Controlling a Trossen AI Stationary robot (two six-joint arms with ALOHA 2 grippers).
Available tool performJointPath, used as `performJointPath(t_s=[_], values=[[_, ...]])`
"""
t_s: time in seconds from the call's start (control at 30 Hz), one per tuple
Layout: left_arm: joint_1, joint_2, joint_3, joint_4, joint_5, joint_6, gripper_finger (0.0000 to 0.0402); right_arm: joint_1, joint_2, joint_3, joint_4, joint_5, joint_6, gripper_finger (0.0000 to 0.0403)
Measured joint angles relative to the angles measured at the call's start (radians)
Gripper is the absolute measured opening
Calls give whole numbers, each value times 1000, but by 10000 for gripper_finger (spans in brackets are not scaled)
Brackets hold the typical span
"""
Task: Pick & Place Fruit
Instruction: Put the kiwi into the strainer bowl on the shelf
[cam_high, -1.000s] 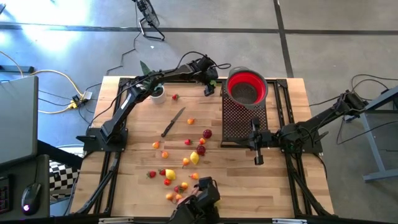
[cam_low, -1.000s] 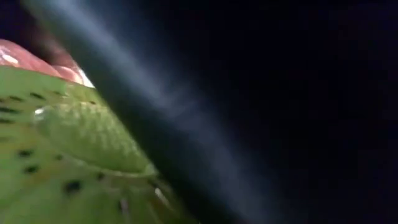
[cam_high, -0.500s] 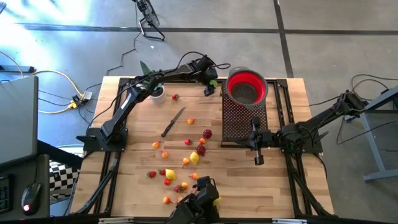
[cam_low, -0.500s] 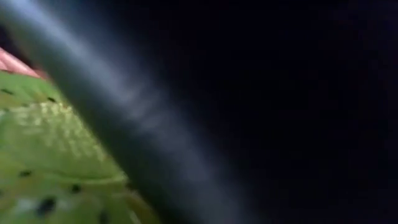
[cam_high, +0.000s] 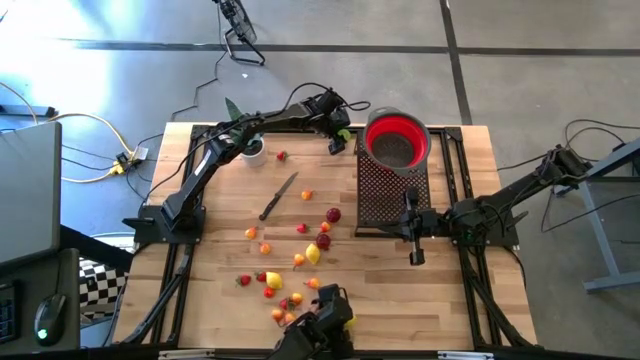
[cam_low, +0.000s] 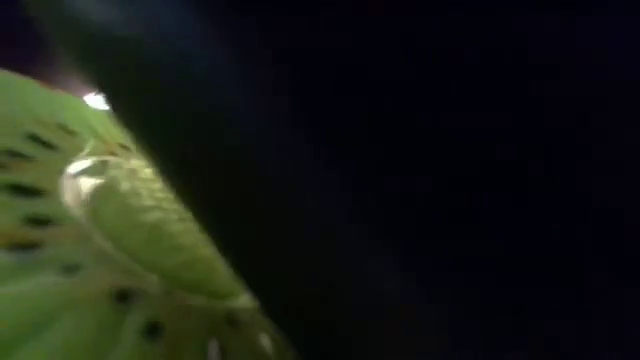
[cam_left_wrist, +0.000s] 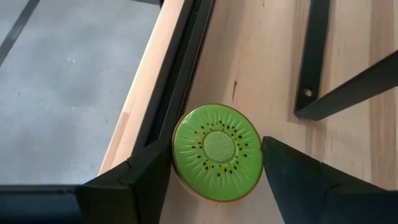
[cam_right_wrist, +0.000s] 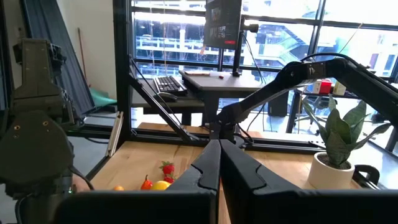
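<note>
A green kiwi half (cam_left_wrist: 217, 146), cut face up, lies on the wooden table by its far edge, left of the red bowl (cam_high: 397, 140). My left gripper (cam_high: 340, 140) reaches there and its two fingers close on the kiwi half. Several small red, orange and yellow fruits (cam_high: 318, 238) lie scattered on the table's middle and near part. My right gripper (cam_high: 415, 255) hangs shut above the table's right half, holding nothing. In the low view, a green seeded surface (cam_low: 110, 250) and a dark shape fill the picture. My left gripper has the kiwi half between its two fingers, one at each side of the round rim (cam_left_wrist: 176, 155). The fingers slant down toward the right. The kiwi half lies flat on the wood, cut face up. The fingers seem just to meet the rim.
The red bowl stands on a black perforated mat (cam_high: 390, 195) at the back right. A brown-handled knife (cam_high: 278, 195) lies left of the middle. A white pot with a green plant (cam_high: 252, 148) stands at the back left. A dark camera mount (cam_high: 315, 320) sits at the near edge.
Both arms have kept their places in the high view. A small orange fruit beside the camera mount at the near edge has shifted a little. In the low view, the green seeded surface has shifted only a little.
</note>
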Motion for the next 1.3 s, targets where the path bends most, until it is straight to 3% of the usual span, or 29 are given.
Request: performJointPath(t_s=[1.3], values=[[6,17,6,6,0,-45,246,0,0,0,-1,0,-2,2]])
